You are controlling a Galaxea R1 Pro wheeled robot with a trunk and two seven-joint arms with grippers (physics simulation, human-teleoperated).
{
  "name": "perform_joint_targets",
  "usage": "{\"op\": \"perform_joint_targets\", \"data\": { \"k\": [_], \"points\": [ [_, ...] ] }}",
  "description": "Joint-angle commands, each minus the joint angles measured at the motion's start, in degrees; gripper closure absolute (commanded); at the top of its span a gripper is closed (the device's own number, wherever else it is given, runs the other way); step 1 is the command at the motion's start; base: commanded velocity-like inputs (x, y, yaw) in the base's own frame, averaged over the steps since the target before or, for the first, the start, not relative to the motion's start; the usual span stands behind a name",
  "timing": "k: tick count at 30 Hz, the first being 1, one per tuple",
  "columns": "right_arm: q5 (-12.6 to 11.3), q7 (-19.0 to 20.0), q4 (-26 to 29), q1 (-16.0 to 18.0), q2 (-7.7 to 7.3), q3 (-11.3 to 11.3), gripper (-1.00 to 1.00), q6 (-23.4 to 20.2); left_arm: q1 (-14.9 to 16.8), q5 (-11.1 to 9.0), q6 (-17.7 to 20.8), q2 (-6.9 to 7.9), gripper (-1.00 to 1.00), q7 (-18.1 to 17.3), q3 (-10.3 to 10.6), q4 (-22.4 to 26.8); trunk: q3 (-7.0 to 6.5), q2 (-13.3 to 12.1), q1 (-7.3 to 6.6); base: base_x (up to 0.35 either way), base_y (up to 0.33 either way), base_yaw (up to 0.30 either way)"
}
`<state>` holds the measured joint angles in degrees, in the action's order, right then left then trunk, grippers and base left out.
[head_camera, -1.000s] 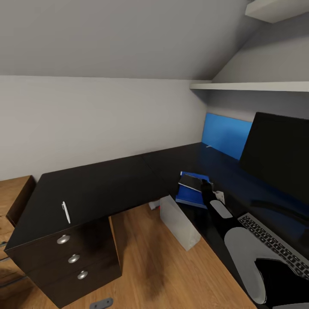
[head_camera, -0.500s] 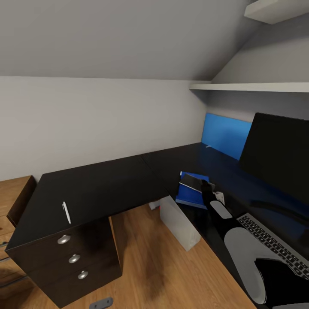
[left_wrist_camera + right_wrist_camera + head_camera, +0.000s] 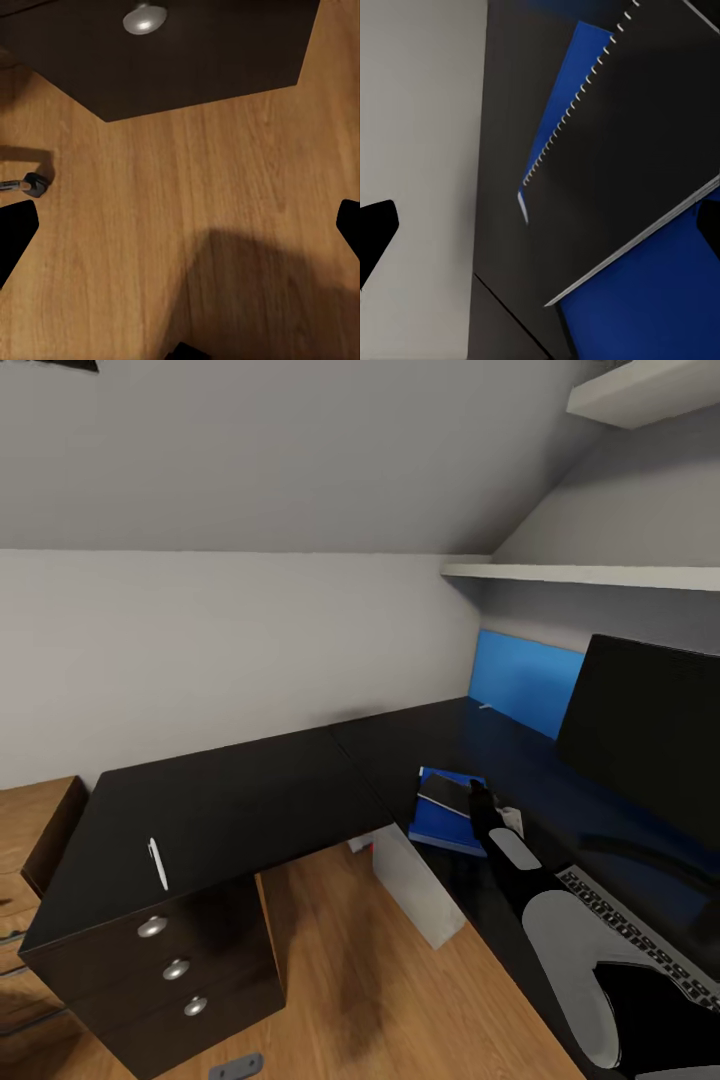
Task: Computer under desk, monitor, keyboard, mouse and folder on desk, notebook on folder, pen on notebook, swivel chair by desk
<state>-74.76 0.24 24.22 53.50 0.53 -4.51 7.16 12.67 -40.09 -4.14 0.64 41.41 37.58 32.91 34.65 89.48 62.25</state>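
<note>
Right arm (image 3: 560, 920), head view: segmented build. Nearest the camera a black shell, then a broad rounded pale grey cover, smooth and matte. Beyond that a narrower black link carrying a small oval grey panel, tapering to a slim black wrist. Right gripper (image 3: 479, 792) black throughout (detail too small to read). No cables, screws or markings discernible.

Wrist views: fingertips (image 3: 375, 232) show as flat, featureless black wedges at the frame edges; left gripper's fingertips (image 3: 13, 234) likewise plain black, blunt-ended.
</note>
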Motion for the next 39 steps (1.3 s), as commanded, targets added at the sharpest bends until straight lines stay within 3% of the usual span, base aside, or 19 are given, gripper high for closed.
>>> {"op": "perform_joint_targets", "data": {
  "k": [1, 25, 33, 39],
  "points": [
    [-0.57, 0.02, 0.04, 0.03, 0.03, -0.14, -1.0, 0.13, 0.07, -0.6, -0.43, 0.07, -1.0, 0.33, 0.47, 0.03, -0.13, -0.39, -0.23, 0.0, 0.0, 0.0],
    [-0.65, 0.87, 2.76, 0.03, 0.03, -0.32, -1.0, 0.06, 0.07, -0.69, -0.36, 0.02, -1.0, 0.33, 0.47, -0.22, -4.44, -10.01, -5.5, 0.0, 0.0, 0.0],
    [-0.65, 0.93, 3.24, 0.03, 0.41, 2.5, -1.0, 0.19, 0.07, -0.71, -0.28, -0.02, -1.0, 0.25, 0.47, -1.09, -5.87, -13.22, -7.26, 0.0, 0.0, 0.0],
    [-0.65, 0.92, 4.92, -0.57, 0.58, 3.23, -1.0, 0.21, 0.07, -0.77, -0.29, -0.02, -1.0, 0.25, 0.52, -1.74, -5.87, -13.22, -7.26, 0.0, 0.0, 0.0]
  ]
}}
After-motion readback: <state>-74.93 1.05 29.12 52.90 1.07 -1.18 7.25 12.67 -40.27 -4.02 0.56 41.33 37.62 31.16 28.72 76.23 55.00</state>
